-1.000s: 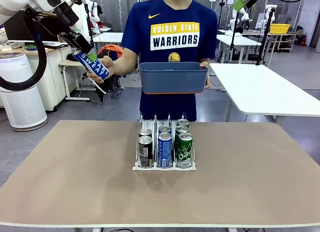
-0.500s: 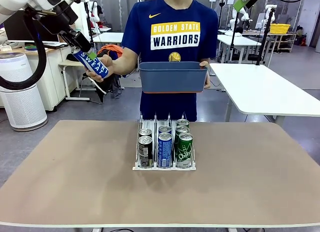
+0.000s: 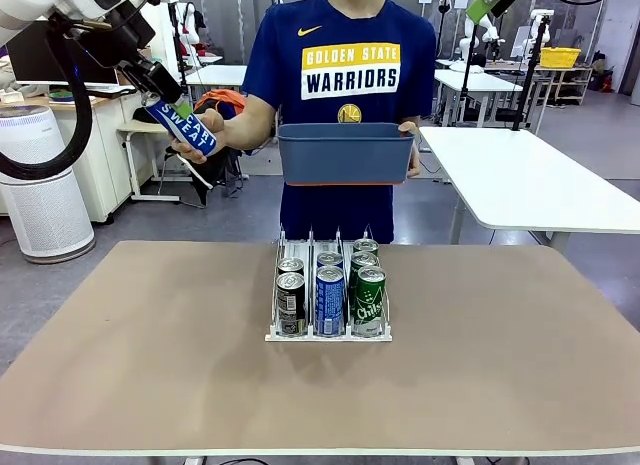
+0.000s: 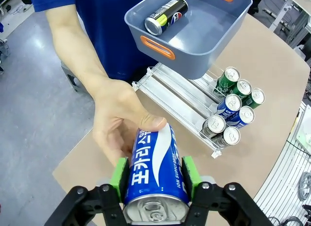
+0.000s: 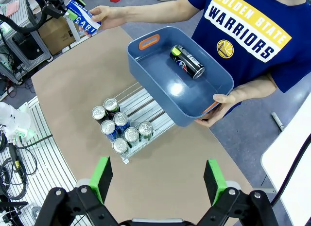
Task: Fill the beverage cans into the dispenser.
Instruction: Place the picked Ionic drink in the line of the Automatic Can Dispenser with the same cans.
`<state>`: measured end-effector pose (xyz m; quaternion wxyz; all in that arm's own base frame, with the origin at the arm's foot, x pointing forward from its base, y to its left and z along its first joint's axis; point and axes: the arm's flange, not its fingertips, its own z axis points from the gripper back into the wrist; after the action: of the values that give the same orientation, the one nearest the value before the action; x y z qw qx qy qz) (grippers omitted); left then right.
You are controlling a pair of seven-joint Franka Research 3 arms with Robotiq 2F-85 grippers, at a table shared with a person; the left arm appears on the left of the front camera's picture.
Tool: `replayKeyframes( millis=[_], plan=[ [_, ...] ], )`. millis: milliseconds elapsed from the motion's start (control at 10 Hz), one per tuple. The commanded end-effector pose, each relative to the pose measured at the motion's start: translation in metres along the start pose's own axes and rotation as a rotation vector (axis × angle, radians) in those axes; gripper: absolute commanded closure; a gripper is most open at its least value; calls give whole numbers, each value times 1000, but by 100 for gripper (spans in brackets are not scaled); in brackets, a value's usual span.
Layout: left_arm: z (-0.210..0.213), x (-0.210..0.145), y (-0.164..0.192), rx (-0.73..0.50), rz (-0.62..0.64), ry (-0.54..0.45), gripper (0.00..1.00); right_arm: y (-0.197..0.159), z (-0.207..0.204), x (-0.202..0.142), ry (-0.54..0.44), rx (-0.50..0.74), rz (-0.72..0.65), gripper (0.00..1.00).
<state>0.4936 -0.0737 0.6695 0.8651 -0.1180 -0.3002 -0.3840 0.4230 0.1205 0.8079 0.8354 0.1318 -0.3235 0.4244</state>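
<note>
My left tool (image 4: 154,176) is clenched on a blue Pocari Sweat can (image 4: 154,160), green pads on either side near its silver top. The person's hand (image 4: 121,133) is wrapped round the lower half of the same can. The can hangs tilted, high up and off the far left side of the worktop (image 3: 150,365), partly over bare floor as far as I can judge.

My right tool (image 5: 158,180) is spread wide, grasping nothing, high above the worktop.

What worries me:
- 2 holders on 1 can: if I pull before the hand lets go, the can could twist in my pads, and a slip here likely means a drop to the floor
- I hold near 1 end, so the long body may swing once the hand leaves
- the dispenser (image 4: 175,99) already has cans at the front of each of its 3 lanes: 2 black (image 3: 291,303), 2 blue (image 3: 330,300), 3 green (image 3: 370,300). The free room lies behind them, between thin wire dividers, so a can brought in tilted could catch a wire or topple a standing can
- the person holds the blue-grey bin (image 3: 345,155), with 1 black can (image 5: 187,60) lying inside, close above the dispenser's far end, and my arm could bump it on the way in
</note>
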Motion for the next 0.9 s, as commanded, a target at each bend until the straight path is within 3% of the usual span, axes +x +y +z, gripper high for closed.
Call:
replayKeyframes(
  millis=[0, 700, 800],
  plan=[
    [4, -3, 1, 7, -3, -16, 100, 0, 0, 0, -1, 2, 0, 0],
    [0, 0, 0, 0, 0, 0, 100, 0, 0, 0, -1, 2, 0, 0],
    [-3, -1, 1, -4, 1, 5, 43, 0, 0, 0, -1, 2, 0, 0]
  ],
)
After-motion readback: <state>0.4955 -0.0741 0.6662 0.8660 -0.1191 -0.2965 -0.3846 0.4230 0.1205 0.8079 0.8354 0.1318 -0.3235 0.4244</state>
